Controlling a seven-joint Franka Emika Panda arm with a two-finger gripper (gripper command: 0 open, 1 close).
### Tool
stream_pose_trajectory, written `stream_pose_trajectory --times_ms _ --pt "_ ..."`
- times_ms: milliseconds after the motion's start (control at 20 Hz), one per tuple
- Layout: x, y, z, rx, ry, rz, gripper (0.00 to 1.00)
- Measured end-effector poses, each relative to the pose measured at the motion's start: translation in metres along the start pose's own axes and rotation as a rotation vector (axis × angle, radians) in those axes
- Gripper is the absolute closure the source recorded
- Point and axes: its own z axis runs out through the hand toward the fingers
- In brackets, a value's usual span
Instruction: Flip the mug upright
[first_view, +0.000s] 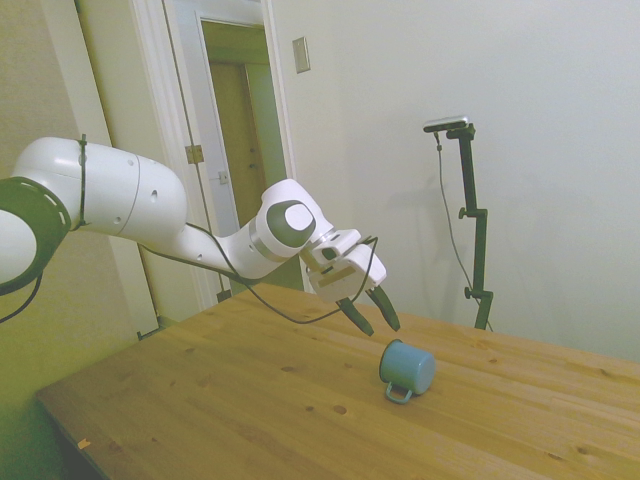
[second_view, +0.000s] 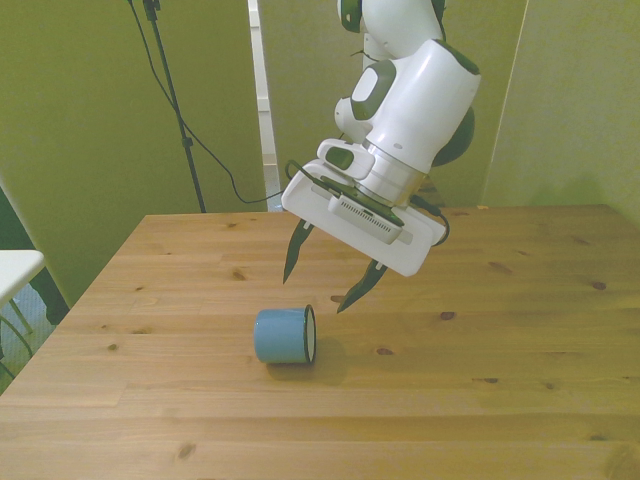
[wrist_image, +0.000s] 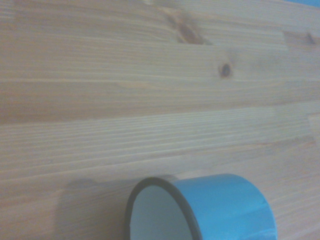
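Lying on its side just below the spread, empty gripper (second_view: 327, 280), the light-blue mug (second_view: 284, 335) is looking light, stiff and slick – pinching its dark rim (second_view: 312, 334) is seeming safest.

We see bare table (second_view: 520, 300) on every side of the mug (second_view: 285, 335); nothing else stands on the wood. The mug lies on its side, open mouth toward the front view's right, handle low against the tabletop in the side view. The gripper (second_view: 325, 280) hangs above and just behind it, fingers spread, with clear air between fingertips and mug.
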Motion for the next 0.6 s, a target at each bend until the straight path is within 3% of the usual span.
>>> stream_pose_trajectory --times_ms 300,600 --pt "-0.011 -0.006 0.008 -0.107 0.054 -0.028 0.0" --pt "-0.021 -0.016 0.018 -0.152 0.109 -0.026 0.0"
